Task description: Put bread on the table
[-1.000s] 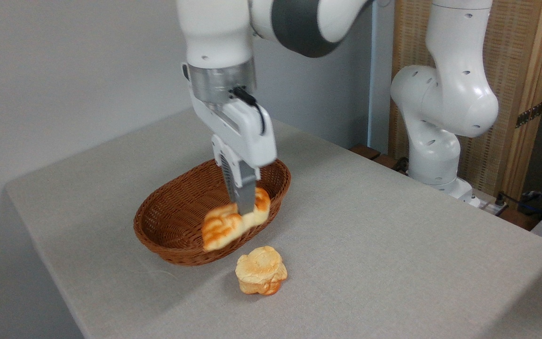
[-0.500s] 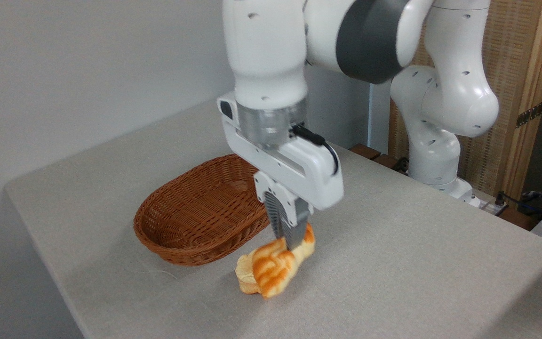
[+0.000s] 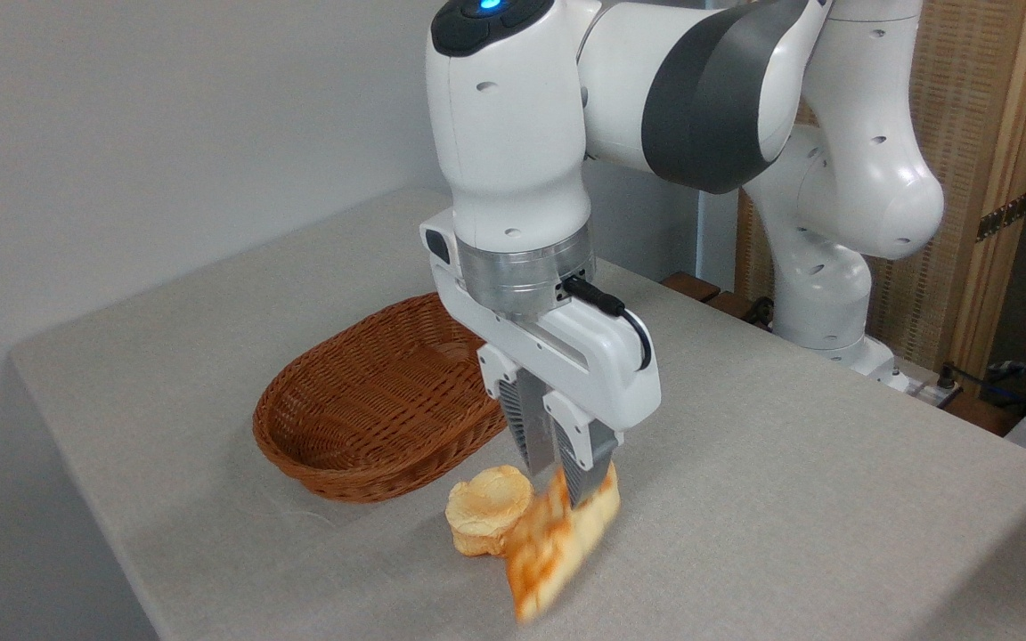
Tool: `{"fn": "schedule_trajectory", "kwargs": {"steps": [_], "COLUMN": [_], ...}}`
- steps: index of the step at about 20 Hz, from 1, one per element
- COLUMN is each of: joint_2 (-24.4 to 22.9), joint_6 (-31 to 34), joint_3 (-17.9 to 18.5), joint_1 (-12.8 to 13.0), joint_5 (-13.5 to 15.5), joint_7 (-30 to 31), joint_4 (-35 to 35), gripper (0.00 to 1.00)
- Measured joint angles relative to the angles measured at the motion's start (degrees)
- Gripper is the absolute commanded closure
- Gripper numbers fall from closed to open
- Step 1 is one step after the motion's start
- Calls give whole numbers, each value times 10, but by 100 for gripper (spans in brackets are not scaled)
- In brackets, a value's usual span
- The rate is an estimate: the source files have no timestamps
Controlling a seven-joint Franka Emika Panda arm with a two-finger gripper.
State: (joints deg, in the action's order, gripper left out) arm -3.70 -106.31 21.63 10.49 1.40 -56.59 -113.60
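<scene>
No brand, label or writing can be read on anything in view; the only mark is a blue light glowing on top of the arm's upper joint.

The gripper [image 3: 566, 481] points down over the table [image 3: 745, 499], its two fingers [image 3: 586, 456] parted wider than half a second ago. The braided loaf [image 3: 557, 547] hangs just below them, blurred and tilted steeply with its lower end toward the near edge; whether the fingers touch it at all cannot be told through the blur. Half a second ago the fingers were clamped on the loaf, which was held higher and nearly over the small bun; a second ago it was above the wicker basket's near rim. Now the loaf is right of the flower-shaped bun [image 3: 486, 509], just beside or touching it, and low over the grey cloth.

The wicker basket [image 3: 362, 427] sits empty to the left of the gripper, in the same spot as before, its near rim close to the bun. The bun has not shifted either.

Bare tabletop stretches to the right and behind the gripper as far as the arm's base [image 3: 825, 303]. In front of the loaf only a narrow strip of table shows before the picture's lower edge. The table's left edge and rounded corner lie well apart from the basket.
</scene>
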Motion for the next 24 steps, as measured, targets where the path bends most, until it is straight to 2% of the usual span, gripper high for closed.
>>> {"fn": "schedule_trajectory", "kwargs": {"steps": [10,14,21,24], "joint_2": [-1,-3,-9,-9], "joint_6": [0,0,0,0], "joint_3": [-13,-51,-118,-137], "joint_1": [5,6,8,9], "joint_5": [4,11,13,13], "joint_7": [0,19,93,124], "joint_4": [2,19,71,88], "gripper": [0,0,0,0]}}
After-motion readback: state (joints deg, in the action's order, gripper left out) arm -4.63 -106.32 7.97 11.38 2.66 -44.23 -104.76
